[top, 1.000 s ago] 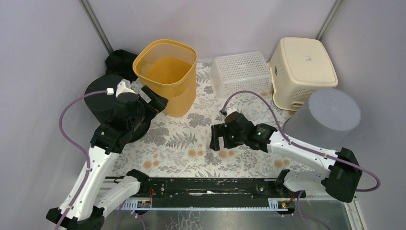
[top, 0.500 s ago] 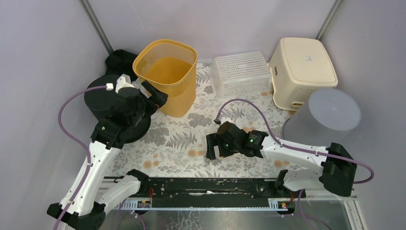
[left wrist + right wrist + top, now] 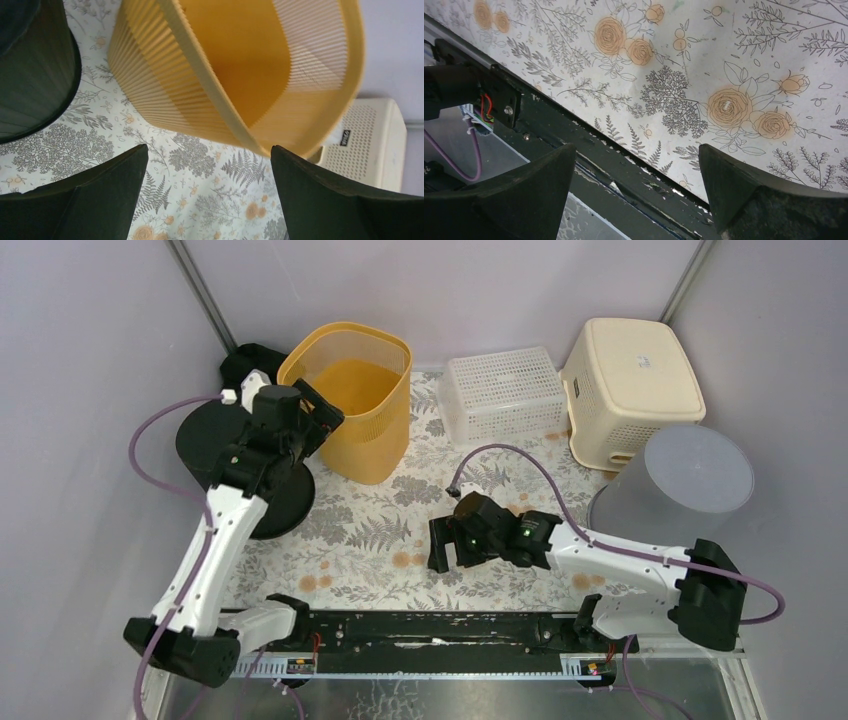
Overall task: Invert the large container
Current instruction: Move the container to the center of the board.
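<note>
The large container [image 3: 352, 398] is a yellow ribbed bin standing upright at the back left of the flowered mat, its mouth facing up. My left gripper [image 3: 318, 424] hovers open just beside its near left rim; the left wrist view has the bin [image 3: 240, 75] close above the wide-apart fingers of that gripper [image 3: 209, 150], nothing between them. My right gripper [image 3: 447, 546] is open low over the mat near the front middle, far from the bin. In the right wrist view that gripper [image 3: 636, 147] has only mat and the front rail between its fingers.
A black round bin [image 3: 212, 440] stands upside down under my left arm, with another dark object [image 3: 250, 360] behind it. A white mesh basket [image 3: 503, 390], a cream basket [image 3: 630, 380] and a grey bin [image 3: 690, 480] fill the back right. Walls enclose the mat; a black rail [image 3: 430, 625] runs along the front.
My left arm has risen and swung back, bringing its open gripper up to the yellow bin's rim. The right gripper slid a little left and forward, and is still moving.
</note>
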`<action>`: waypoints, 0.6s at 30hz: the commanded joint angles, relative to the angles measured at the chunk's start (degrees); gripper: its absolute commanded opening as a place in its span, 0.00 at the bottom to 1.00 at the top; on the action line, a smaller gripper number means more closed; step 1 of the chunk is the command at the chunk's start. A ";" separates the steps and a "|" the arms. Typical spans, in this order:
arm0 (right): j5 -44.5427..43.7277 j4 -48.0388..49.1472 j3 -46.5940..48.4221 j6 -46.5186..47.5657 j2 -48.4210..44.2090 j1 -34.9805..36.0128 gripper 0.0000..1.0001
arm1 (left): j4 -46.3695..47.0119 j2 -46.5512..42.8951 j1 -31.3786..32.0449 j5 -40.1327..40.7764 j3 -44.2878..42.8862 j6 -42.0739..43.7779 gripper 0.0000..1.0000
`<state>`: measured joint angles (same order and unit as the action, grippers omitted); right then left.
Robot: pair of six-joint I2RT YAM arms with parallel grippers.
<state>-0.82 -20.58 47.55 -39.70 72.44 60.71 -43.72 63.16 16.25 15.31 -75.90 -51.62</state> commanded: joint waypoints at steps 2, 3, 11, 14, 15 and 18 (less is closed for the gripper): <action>-0.30 -0.96 3.27 1.04 -3.45 0.51 1.00 | 3.17 6.01 -3.60 -2.01 -2.02 -5.06 1.00; -0.25 -1.10 3.13 1.15 -3.78 0.51 1.00 | 2.79 7.16 -3.74 -1.49 -2.87 -6.03 1.00; -0.49 -1.18 1.05 0.91 -6.48 0.46 0.99 | 3.96 12.60 -4.41 -2.02 -5.25 -9.13 1.00; -0.88 -1.59 0.88 1.06 -7.06 0.47 0.99 | 4.19 13.38 -4.72 -2.55 -5.46 -8.89 1.00; -0.97 -1.77 0.88 1.16 -7.27 0.46 0.99 | 4.18 13.41 -4.73 -2.72 -5.50 -8.67 0.99; -1.13 -2.01 0.77 1.47 -7.81 0.46 1.00 | 4.18 13.08 -4.79 -2.58 -5.12 -7.84 0.93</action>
<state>-0.93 -21.61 48.29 -39.31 66.46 60.71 -42.83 76.53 11.99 12.78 -79.40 -59.51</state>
